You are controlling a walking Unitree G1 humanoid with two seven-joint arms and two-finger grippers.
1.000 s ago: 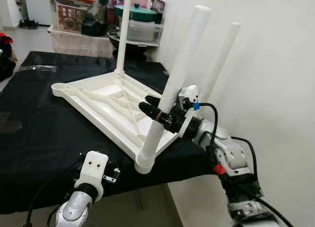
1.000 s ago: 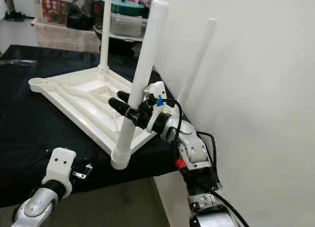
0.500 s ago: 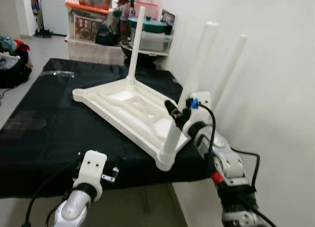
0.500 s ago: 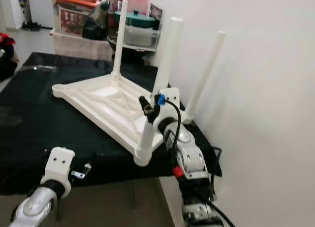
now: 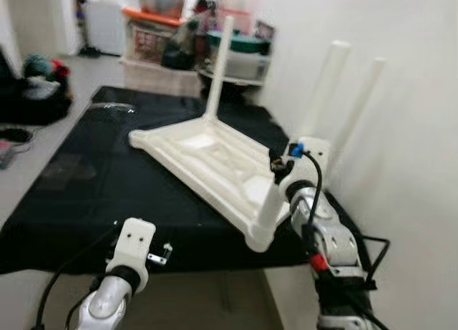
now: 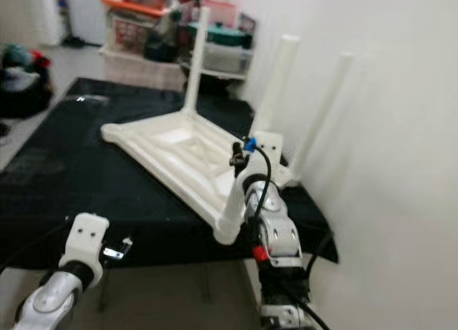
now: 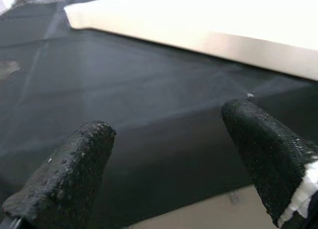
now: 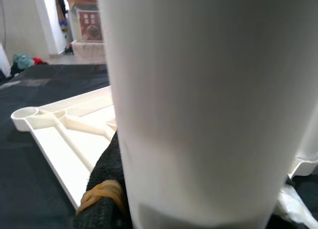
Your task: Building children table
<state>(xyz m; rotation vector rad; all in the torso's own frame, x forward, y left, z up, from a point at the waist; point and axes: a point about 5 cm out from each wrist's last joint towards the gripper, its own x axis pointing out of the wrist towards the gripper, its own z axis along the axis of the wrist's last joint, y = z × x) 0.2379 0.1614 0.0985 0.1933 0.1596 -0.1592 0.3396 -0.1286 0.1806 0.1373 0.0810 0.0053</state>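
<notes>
The white children's table top [image 5: 207,158] lies upside down on a black cloth [image 5: 93,187]. Three white legs stand up from it: a far leg [image 5: 221,65], a right leg [image 5: 360,104] by the wall, and a near leg [image 5: 313,104] at the front corner. My right gripper [image 5: 276,170] is shut on the near leg low down; in the right wrist view that leg [image 8: 198,105] is close up beside one black finger [image 8: 107,189]. The left corner socket [image 5: 137,138] holds no leg. My left gripper [image 7: 166,122] hangs open at the cloth's front edge, nothing between its fingers.
A white wall [image 5: 415,144] runs close along the right. Shelves with boxes and pots [image 5: 179,36] stand behind the table. Bags and clothes [image 5: 39,86] lie on the floor at the left. A clear plastic wrapper [image 5: 109,108] rests on the cloth's far left.
The whole picture has shifted and blurred, so the camera has moved. My right gripper stays shut on the near leg; the left arm has moved a little.
</notes>
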